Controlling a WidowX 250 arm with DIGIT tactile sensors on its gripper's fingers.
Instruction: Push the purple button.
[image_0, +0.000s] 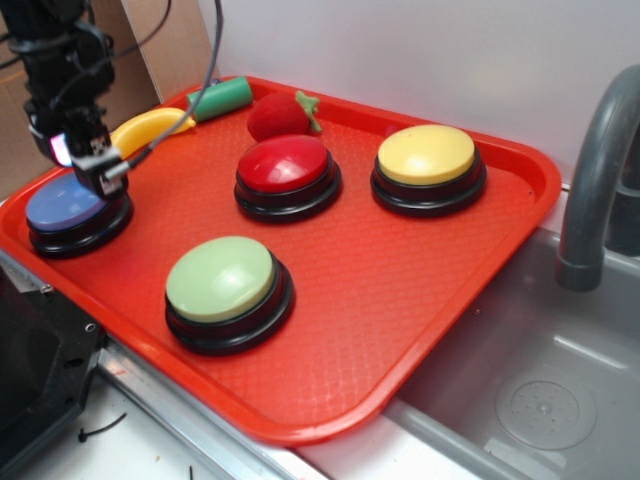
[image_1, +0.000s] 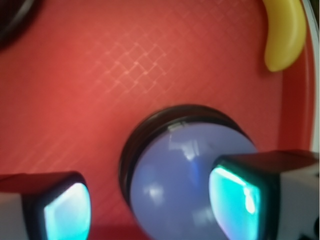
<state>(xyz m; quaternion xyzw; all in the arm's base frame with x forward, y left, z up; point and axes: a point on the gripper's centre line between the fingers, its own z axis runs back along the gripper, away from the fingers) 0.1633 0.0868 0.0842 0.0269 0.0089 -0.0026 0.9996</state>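
Two finger pads (image_1: 65, 212) of the gripper (image_1: 150, 205) stand spread apart in the wrist view, grasping nothing, with the purple button (image_1: 175, 175) showing between them; the spread looks chosen so the gripper can bear down as a blunt tool instead of pinching. One pad overlaps the cap's edge while the other hangs over bare tray beside it, so the gripper is off-centre over the dome. Whether a pad already touches the cap is hard to say, since the wrist view is blurred close up, though in the exterior view the gripper (image_0: 100, 170) sits right at the top rim of the purple button (image_0: 65, 205). That button rests at the near-left corner of the red tray (image_0: 400, 330), likely laid out with the others as a choice of targets. Outward from the purple button lie a yellow banana (image_0: 150, 125) just behind it, a green toy piece (image_0: 225, 97) and a red strawberry (image_0: 280, 115) farther back, the red button (image_0: 285, 170) toward the tray's middle, the green button (image_0: 222, 285) nearer the front edge, and the yellow button (image_0: 428, 160) well beyond. Past the tray stand a grey faucet (image_0: 600, 170) and sink (image_0: 530, 400).
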